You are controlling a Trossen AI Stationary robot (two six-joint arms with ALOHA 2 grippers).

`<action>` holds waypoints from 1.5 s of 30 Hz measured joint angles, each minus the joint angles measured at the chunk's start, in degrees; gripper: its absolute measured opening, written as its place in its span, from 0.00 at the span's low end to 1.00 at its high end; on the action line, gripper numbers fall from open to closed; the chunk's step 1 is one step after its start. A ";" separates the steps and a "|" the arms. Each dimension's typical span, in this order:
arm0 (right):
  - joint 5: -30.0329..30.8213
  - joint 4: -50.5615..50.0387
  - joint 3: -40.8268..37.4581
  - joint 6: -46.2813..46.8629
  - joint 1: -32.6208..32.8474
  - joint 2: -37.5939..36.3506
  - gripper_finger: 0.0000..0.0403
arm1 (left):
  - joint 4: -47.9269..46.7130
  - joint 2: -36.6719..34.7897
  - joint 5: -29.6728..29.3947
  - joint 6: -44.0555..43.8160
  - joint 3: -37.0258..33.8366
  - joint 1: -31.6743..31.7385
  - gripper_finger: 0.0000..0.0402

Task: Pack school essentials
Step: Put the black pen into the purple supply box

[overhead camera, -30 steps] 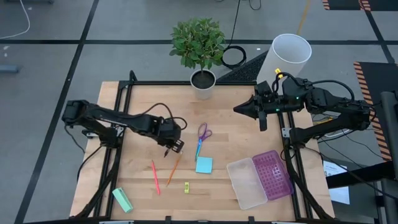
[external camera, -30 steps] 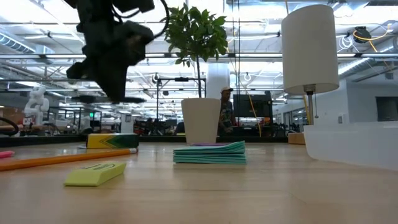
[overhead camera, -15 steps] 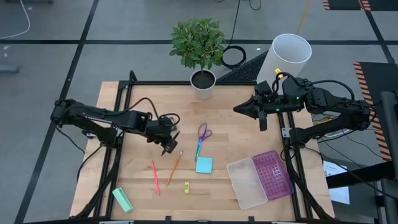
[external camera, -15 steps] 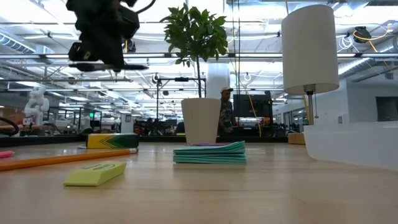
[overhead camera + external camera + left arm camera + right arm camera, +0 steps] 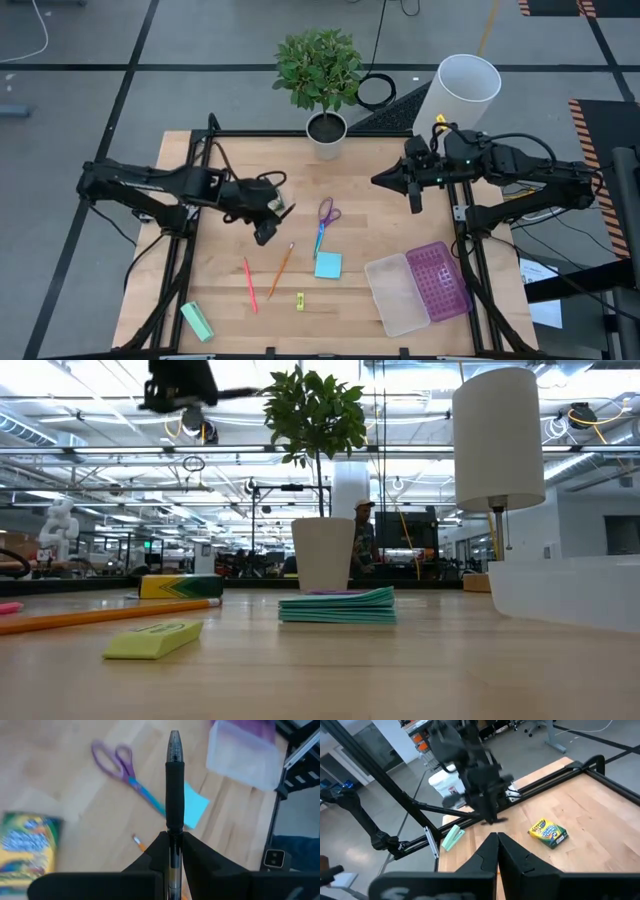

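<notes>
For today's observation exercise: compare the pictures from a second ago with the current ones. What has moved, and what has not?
The left gripper, shut on the black pen, has risen and drawn back slightly toward its own side. The right gripper, shut and empty, edged a little inward. The pencils, scissors, sticky-note pad and open case lie unmoved.

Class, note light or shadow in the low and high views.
Low view: bright ceiling lights backlight the raised left gripper, holding a black pen, into a dark silhouette. High view: even light, no hard shadows on the light wooden table below the right gripper.
</notes>
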 joint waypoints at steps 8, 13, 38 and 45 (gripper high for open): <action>0.02 1.88 0.00 0.00 0.00 0.00 0.00 | -8.18 -0.02 -3.71 8.40 12.41 1.77 0.10; 0.02 2.84 -0.02 0.00 0.00 0.00 0.00 | -10.70 -0.02 -4.89 11.68 17.88 2.95 0.10; 7.02 9.01 -0.04 -4.05 6.58 4.43 0.07 | -32.84 27.25 -4.32 31.74 52.06 2.40 0.10; 8.69 9.22 -0.04 -14.87 8.90 7.89 0.29 | -32.10 30.18 -4.24 35.41 53.26 1.04 0.10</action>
